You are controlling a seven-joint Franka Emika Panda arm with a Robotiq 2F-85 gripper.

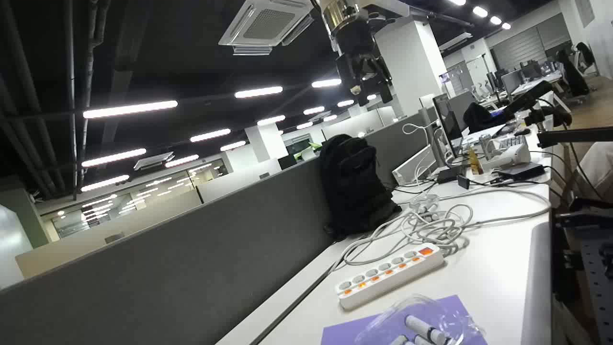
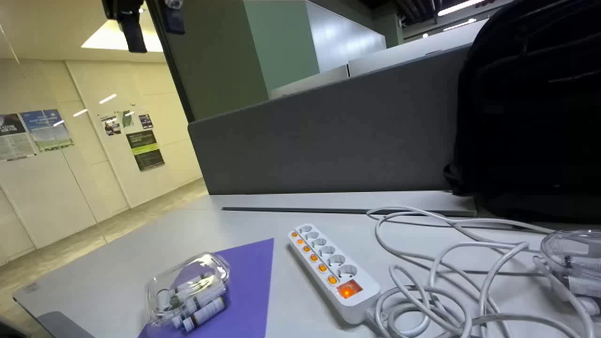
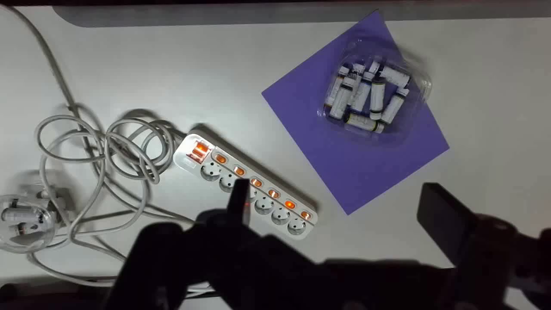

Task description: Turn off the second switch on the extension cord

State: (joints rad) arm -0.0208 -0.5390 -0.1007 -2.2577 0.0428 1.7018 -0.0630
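The extension cord is a white strip on the desk, in both exterior views (image 1: 390,286) (image 2: 324,263) and the wrist view (image 3: 264,206). Its larger main switch (image 3: 201,149) glows at the cable end. The small switch second from the free end (image 3: 289,204) (image 1: 362,284) glows brighter than the other small orange switches. My gripper (image 3: 335,193) is open and empty, its fingers wide apart. It hangs high above the desk in both exterior views (image 1: 371,91) (image 2: 155,35). In the wrist view its left finger hides a bit of the sockets.
A purple sheet (image 3: 310,142) bears a clear tub (image 3: 415,101) of small vials beside the strip. Loose white cables (image 3: 101,163) lie at the strip's cable end, with another clear container (image 3: 26,247). A black backpack (image 1: 352,191) leans against the grey partition (image 1: 215,258).
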